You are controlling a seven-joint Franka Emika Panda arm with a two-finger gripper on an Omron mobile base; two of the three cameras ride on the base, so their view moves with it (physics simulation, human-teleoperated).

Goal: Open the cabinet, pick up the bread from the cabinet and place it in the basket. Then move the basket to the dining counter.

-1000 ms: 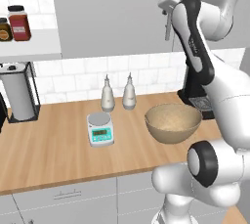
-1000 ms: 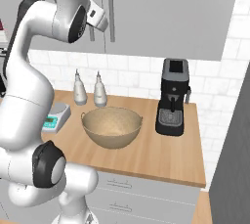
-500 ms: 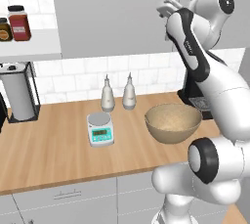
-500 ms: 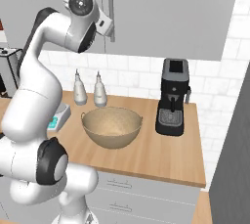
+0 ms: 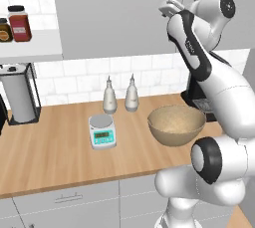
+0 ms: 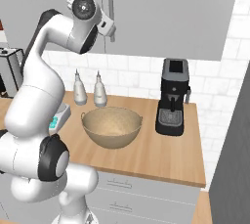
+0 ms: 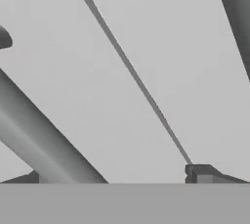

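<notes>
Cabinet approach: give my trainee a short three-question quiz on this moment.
1. True or false: the cabinet doors are shut.
2. What stands on the worktop right of the basket in the right base view? A) coffee machine B) toaster C) kettle
3. Fill in: in the hand view, the end effector jaws are ____, with a handle crossing by one fingertip.

Key: 1 true; the door seam shows closed and no bread is in sight. 2 A, the coffee machine. 3 open.
</notes>
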